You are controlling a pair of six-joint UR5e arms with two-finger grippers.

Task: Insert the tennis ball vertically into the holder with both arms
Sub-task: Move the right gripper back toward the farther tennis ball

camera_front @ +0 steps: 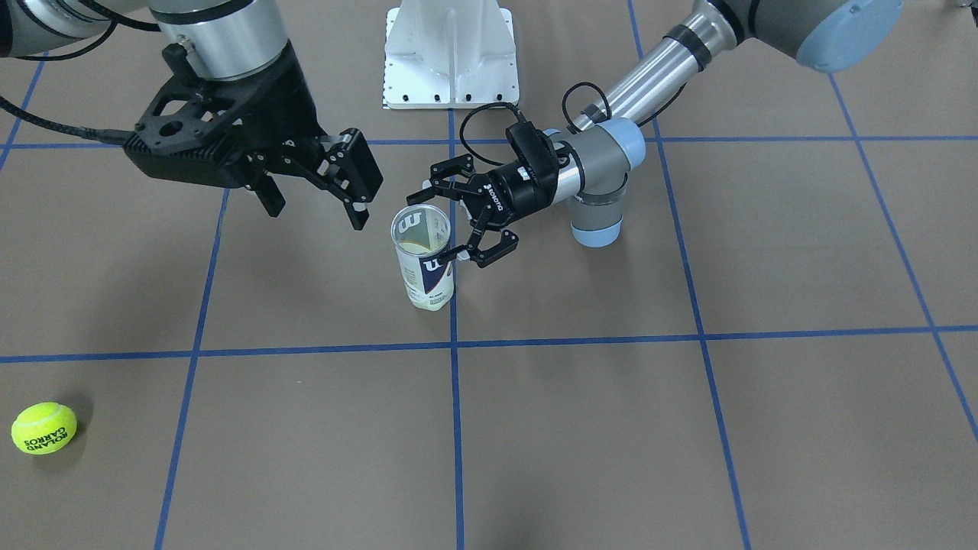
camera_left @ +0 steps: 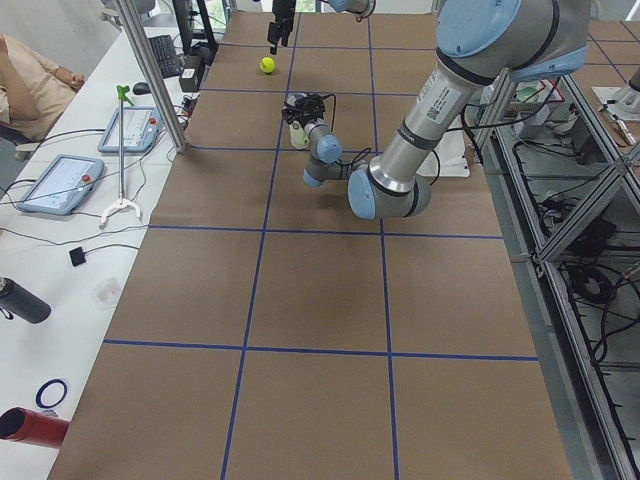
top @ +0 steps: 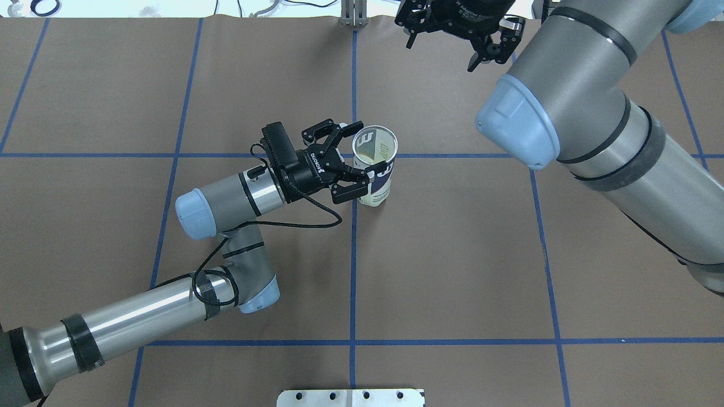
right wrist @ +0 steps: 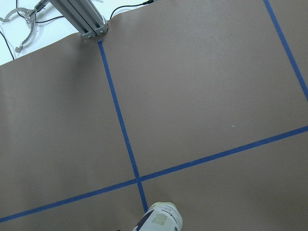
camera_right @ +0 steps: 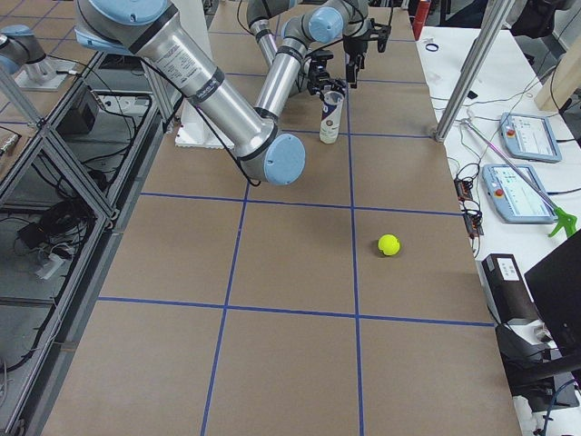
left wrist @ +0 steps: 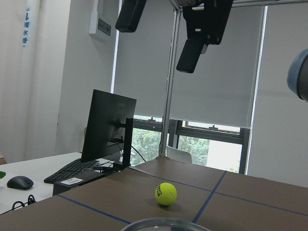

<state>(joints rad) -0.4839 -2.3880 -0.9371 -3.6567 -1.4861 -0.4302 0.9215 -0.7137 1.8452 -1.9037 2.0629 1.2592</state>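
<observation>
1. At the front-facing view's far left, the tennis ball [camera_front: 43, 428] lies loose on the table [camera_front: 688, 428], well apart from everything. A glancing pinch could send it rolling away.
2. Right gripper [camera_front: 315, 214] hangs raised, jaws apart and empty.
3. The holder [camera_front: 428, 279] stands upright, mouth up.
4. Left gripper [camera_front: 435, 224] flanks the holder, jaws spread as wide as the can and apparently clamping. Held, it should stay steady during insertion.

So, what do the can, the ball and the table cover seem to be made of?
Holder: clear, glossy plastic, it seems; you see through its wall above the printed label.
Tennis ball: matte yellow-green felt, probably, with black lettering.
Table cover: matte brown paper, likely; its far edge looks thin and wavy.
</observation>
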